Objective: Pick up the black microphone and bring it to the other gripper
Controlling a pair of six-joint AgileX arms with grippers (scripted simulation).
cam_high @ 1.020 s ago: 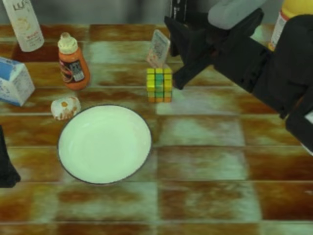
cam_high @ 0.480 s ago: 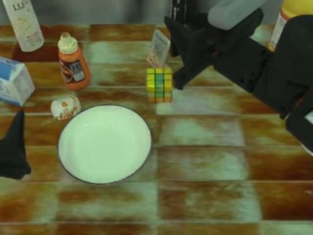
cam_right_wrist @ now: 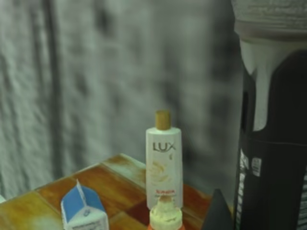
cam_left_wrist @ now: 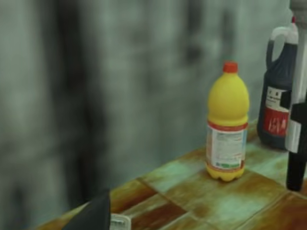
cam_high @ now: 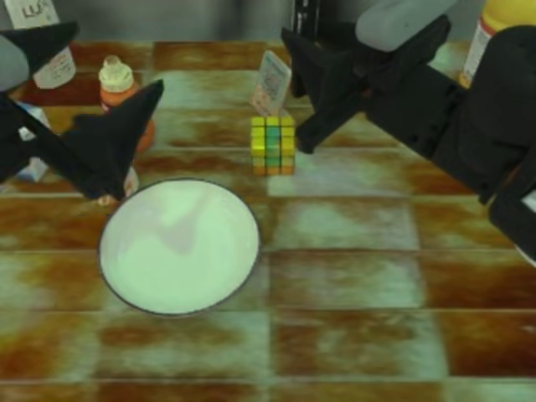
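While the right gripper at the far right is clamped on the black microphone raised above the table, the left gripper, fingers apart at far left, has yet to take it.

The black microphone is held upright in the right gripper, away from a Lux bottle and a blue-topped carton.

The other gripper, on my left arm, is black with long tapered wedge fingers and hangs over the table's left rear, jaws spread wide; the black microphone cannot be made out
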